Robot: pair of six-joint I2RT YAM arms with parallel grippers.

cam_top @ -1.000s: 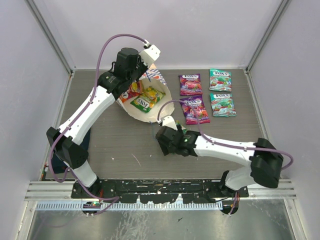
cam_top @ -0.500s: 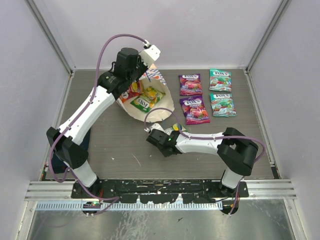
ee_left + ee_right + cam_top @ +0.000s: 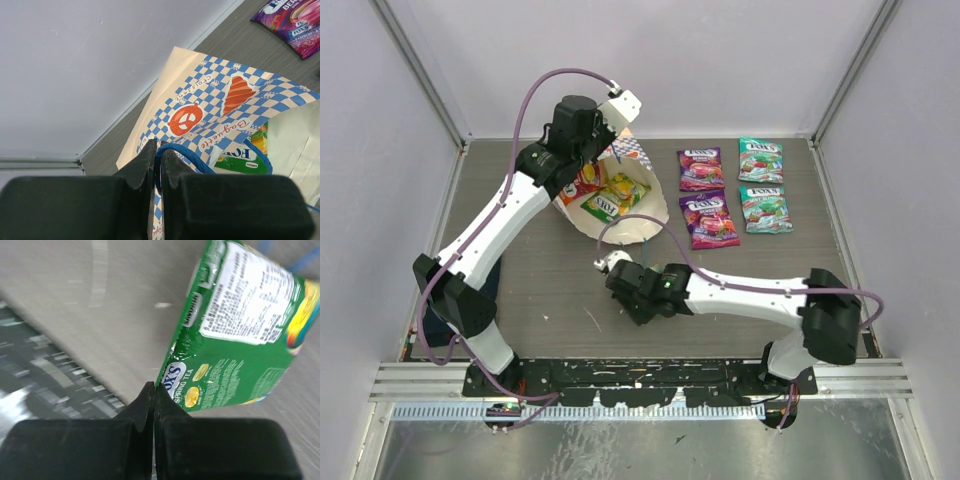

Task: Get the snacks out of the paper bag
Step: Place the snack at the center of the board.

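Right wrist view: right gripper point(image 3: 152, 387) has just closed, pinching green snack packet point(image 3: 240, 340) by its corner over mid-tabletop point(image 3: 75, 315), beside paper bag point(image 3: 630, 228) mouth. Left gripper point(image 3: 156, 145) clamps blue cord handle point(image 3: 182, 150). Extraction likely underway.

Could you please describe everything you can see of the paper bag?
The paper bag is cream paper printed with blue-white checks, an orange pretzel and croissant, and the words Croissant and Baguette. It sits on the far left part of the table, mouth open toward the front. The left gripper is shut on its blue cord handle. Yellow-green and orange packets show inside.
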